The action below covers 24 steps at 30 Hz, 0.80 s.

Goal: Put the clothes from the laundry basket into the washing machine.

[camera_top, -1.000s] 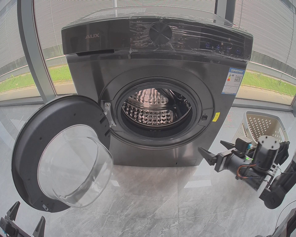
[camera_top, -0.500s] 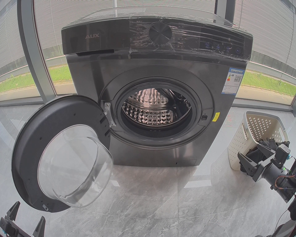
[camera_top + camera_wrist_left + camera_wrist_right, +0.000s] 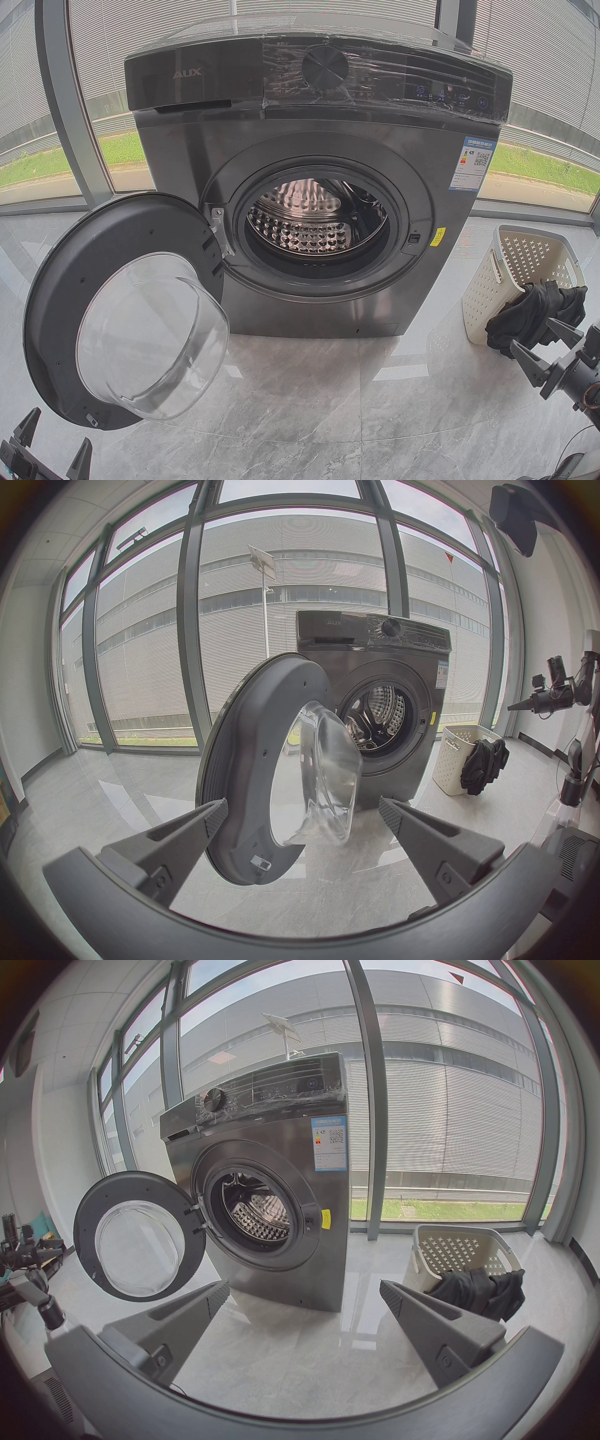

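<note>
Dark clothes drape over the laundry basket, right of the open washing machine — right gripper just beside them, left gripper near-left, both with jaws spread.

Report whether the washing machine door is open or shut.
Open. The door stands swung wide on its hinge, clear of the washing machine, and the steel drum shows through the round opening.

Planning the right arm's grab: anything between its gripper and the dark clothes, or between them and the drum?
Nothing visible. The open right gripper is beside the clothes draped over the basket rim; the door hangs open leftward, drum mouth unblocked.
</note>
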### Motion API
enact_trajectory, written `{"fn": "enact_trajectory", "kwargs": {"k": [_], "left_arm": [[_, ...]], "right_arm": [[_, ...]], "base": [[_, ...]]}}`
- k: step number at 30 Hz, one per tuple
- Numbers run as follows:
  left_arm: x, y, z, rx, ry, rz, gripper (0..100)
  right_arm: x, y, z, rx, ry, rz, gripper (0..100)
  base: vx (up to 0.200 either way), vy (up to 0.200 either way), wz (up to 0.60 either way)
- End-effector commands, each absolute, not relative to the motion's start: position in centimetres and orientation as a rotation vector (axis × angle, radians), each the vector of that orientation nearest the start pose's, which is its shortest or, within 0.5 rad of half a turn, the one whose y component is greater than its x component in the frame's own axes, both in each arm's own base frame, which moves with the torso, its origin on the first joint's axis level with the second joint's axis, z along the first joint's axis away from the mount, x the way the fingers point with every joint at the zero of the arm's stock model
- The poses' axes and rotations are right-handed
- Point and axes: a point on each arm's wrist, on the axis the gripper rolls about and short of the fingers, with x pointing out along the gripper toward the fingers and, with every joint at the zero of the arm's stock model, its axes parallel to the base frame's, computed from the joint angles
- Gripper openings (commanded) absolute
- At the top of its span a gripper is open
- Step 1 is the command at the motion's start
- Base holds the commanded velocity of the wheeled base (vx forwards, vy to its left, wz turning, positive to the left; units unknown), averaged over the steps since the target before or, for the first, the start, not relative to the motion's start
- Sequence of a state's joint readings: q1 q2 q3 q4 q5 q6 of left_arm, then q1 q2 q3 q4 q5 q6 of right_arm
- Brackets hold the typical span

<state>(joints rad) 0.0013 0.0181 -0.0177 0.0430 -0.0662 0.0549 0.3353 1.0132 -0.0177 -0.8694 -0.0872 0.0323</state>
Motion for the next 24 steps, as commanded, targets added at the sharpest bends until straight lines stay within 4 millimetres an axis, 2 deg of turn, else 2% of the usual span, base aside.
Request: {"fn": "enact_trajectory", "kwargs": {"k": [1,5,8,12,16,20,22,24], "left_arm": [[-2.3,-0.2,7.1,0.054,0.041,-0.066,100],[-2.3,-0.2,7.1,0.054,0.041,-0.066,100],[-2.3,-0.2,7.1,0.054,0.041,-0.066,100],[-2.3,-0.2,7.1,0.054,0.041,-0.066,100],[-2.3,-0.2,7.1,0.054,0.041,-0.066,100],[-2.3,-0.2,7.1,0.055,0.041,-0.066,100],[-2.3,-0.2,7.1,0.057,0.041,-0.066,100],[-2.3,-0.1,7.1,0.051,0.041,-0.064,100]], "right_arm": [[6.1,1.5,13.7,0.015,0.037,0.184,100],[5.1,0.9,13.8,0.005,-0.01,0.126,100],[3.3,0.3,13.6,0.007,-0.069,0.067,100],[0.4,0.0,12.1,0.011,-0.118,0.101,100],[-1.5,-0.1,10.4,0.012,-0.144,0.102,100],[-2.1,0.1,9.2,0.007,-0.121,0.077,100],[-2.3,0.2,8.1,0.014,-0.05,0.082,100],[-2.3,0.2,7.9,0.008,-0.033,0.074,100]], "base": [[0.0,0.0,0.0],[0.0,0.0,0.0],[0.0,0.0,0.0],[0.0,0.0,0.0],[0.0,0.0,0.0],[0.0,0.0,0.0],[0.0,0.0,0.0],[0.0,0.0,0.0]]}}
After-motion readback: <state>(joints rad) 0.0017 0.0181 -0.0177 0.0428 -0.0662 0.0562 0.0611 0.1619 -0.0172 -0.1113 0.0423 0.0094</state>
